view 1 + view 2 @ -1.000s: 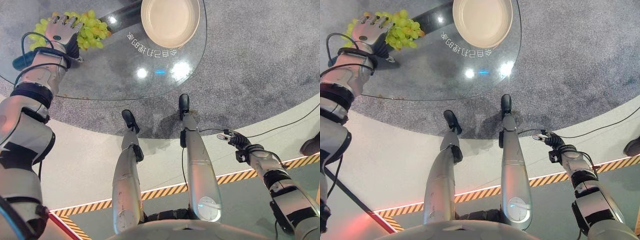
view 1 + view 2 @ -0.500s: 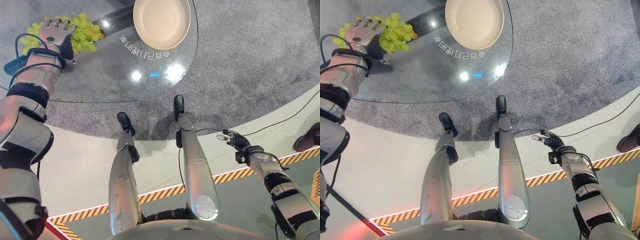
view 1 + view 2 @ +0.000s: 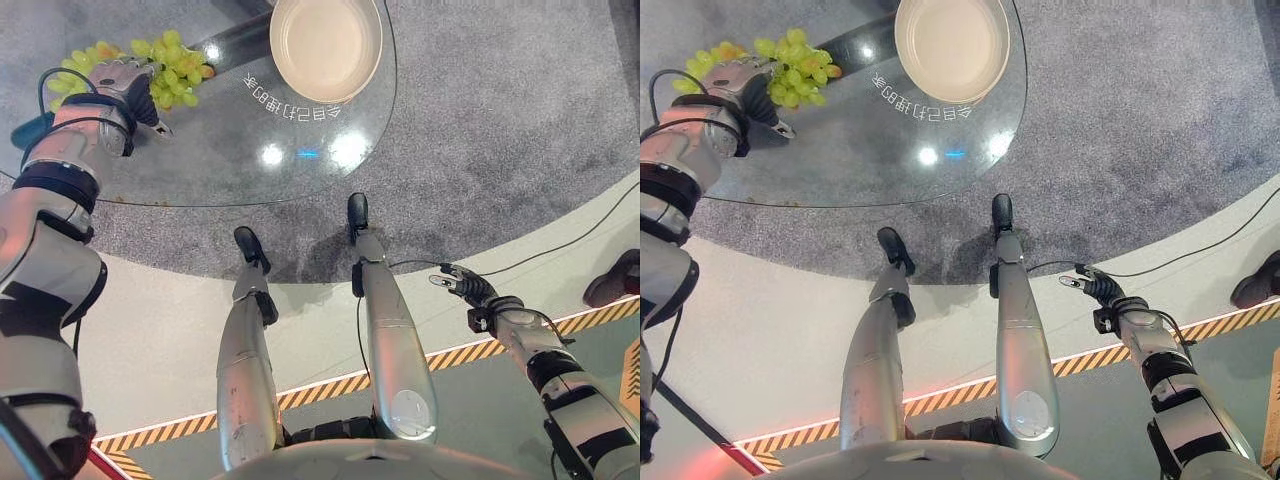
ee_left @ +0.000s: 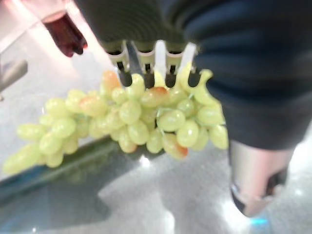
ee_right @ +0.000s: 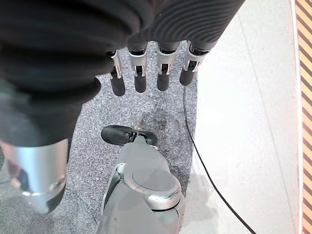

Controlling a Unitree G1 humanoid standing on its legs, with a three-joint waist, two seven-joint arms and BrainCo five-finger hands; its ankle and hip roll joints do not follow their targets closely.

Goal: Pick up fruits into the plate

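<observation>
Since a second ago your left hand [image 3: 118, 78] has turned on the grapes [image 3: 170, 68], fingers spread over the bunch at the upper left of the frame, bunch apparently still on the counter [image 3: 230, 150]. Get a firm grip and carry slowly to the plate [image 3: 325, 45], so loose berries don't drop. Right hand [image 3: 1095, 290] hangs relaxed, lower right

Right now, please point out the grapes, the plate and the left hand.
grapes [image 3: 172, 72], left eye view, middle of bunch.
plate [image 3: 325, 44], left eye view, bare inside.
left hand [image 3: 120, 75], left eye view, back of hand.
</observation>
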